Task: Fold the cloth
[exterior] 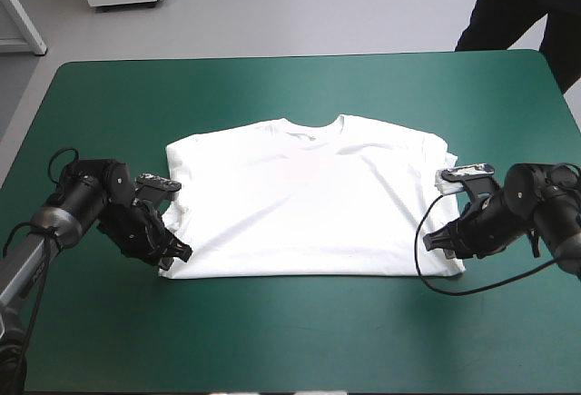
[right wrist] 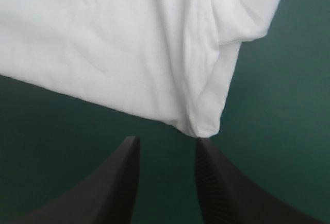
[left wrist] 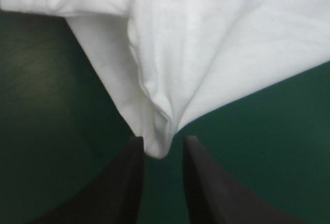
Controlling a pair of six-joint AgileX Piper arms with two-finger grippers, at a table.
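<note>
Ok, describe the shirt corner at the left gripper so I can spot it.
The white T-shirt lies flat mid-table, collar toward the far edge. Follow its near hem to the left end: that corner, puckered into a ridge, lies below the left gripper's fingertips, while the right corner lies ahead of the right gripper.

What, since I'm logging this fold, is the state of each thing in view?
T-shirt: spread flat, collar toward the table's far edge, sleeves seemingly tucked in.
Left gripper: open, the T-shirt's near left corner below its fingertips.
Right gripper: open, the near right corner just ahead of its fingertips, not gripped.
</note>
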